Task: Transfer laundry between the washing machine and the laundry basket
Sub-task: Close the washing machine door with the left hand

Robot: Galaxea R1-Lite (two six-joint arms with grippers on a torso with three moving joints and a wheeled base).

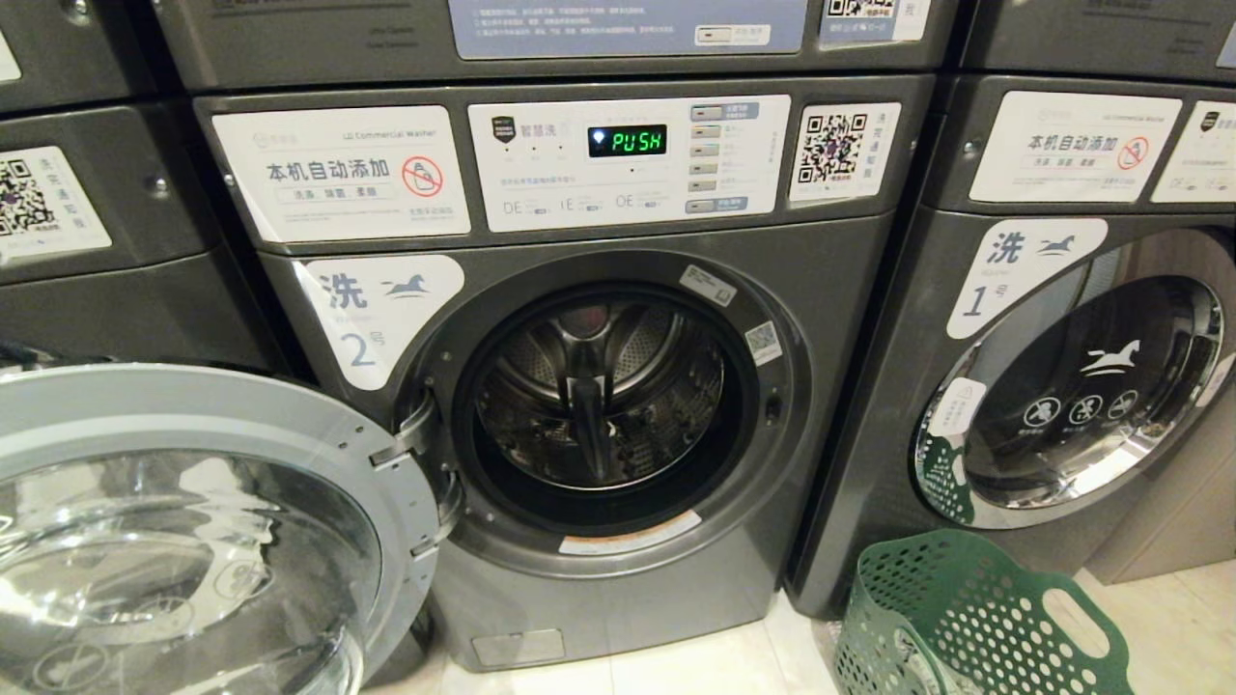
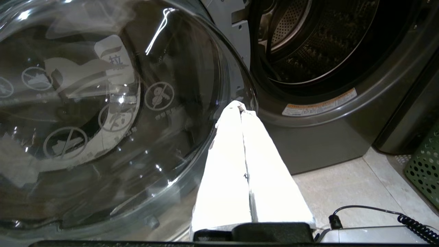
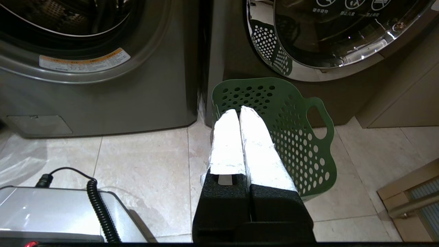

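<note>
Both grippers, left gripper (image 2: 240, 107) and right gripper (image 3: 239, 112), pressed together, empty. washing machine (image 1: 618, 405) door (image 1: 183, 521) open, drum looks empty. Step: pre-transfer. Next: reach into laundry basket (image 1: 975, 618) for load.

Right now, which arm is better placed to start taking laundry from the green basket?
The right. Its shut tool hangs just above the laundry basket, beside the washing machine. The left tool, also shut, sits by the open door, away from the basket.
</note>
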